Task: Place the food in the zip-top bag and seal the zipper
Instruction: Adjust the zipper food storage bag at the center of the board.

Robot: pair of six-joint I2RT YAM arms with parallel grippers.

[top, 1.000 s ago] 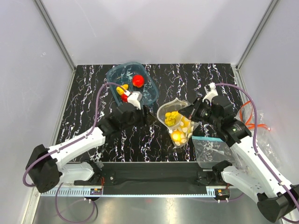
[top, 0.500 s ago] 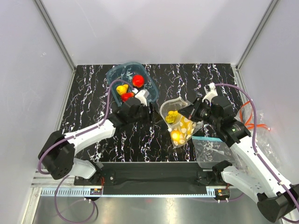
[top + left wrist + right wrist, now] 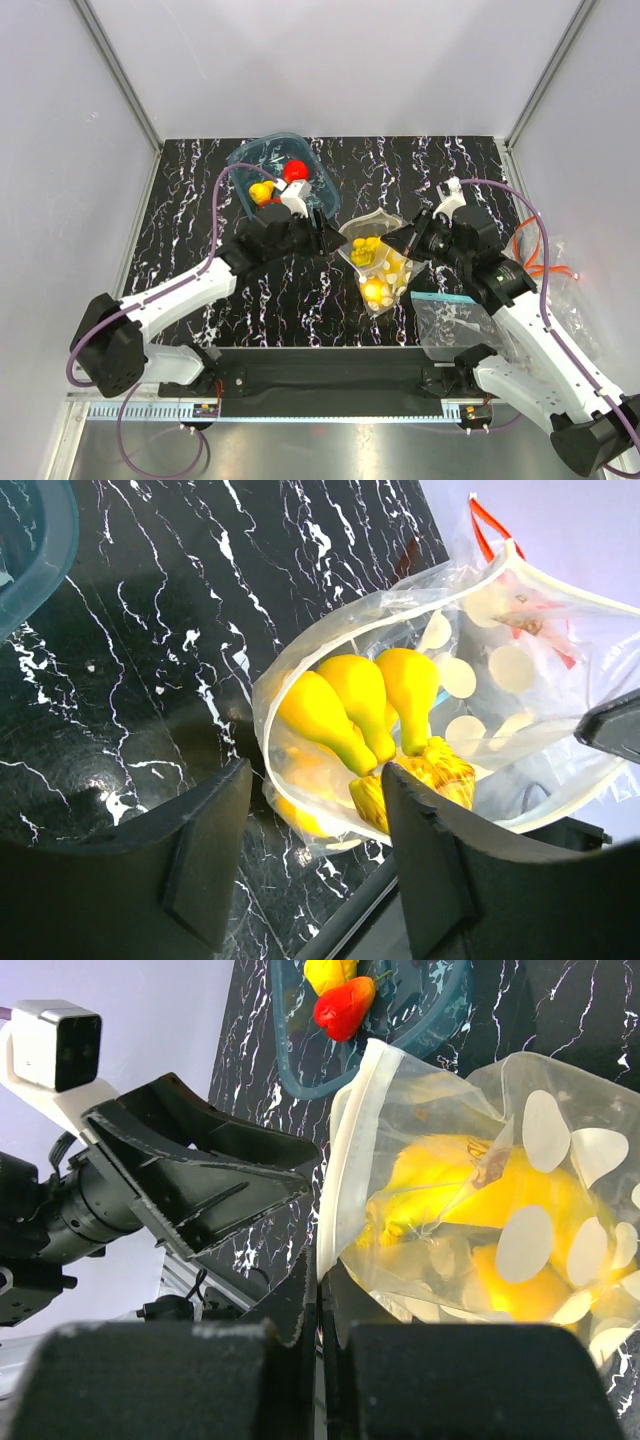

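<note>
The polka-dot zip-top bag [image 3: 385, 270] lies mid-table with its mouth open toward the left. Inside it are the yellow banana bunch [image 3: 360, 705] and a yellow lemon-like piece [image 3: 375, 291]. My right gripper [image 3: 320, 1285] is shut on the pale zipper strip [image 3: 345, 1150] and holds the mouth up. My left gripper [image 3: 310, 860] is open and empty, its jaws standing on either side of the bag's mouth edge; it also shows in the top view [image 3: 327, 240]. A red piece [image 3: 296, 171] and a yellow piece [image 3: 262, 192] lie in the teal container [image 3: 318, 190].
A plain clear bag [image 3: 455, 325] with a teal strip lies at the near right under my right arm. Orange cords [image 3: 530, 255] sit at the table's right edge. The teal container stands just behind my left gripper.
My left gripper has moved slightly to the right, up to the bag's open mouth. The right gripper has kept its hold on the strip; the bag shifted slightly.
</note>
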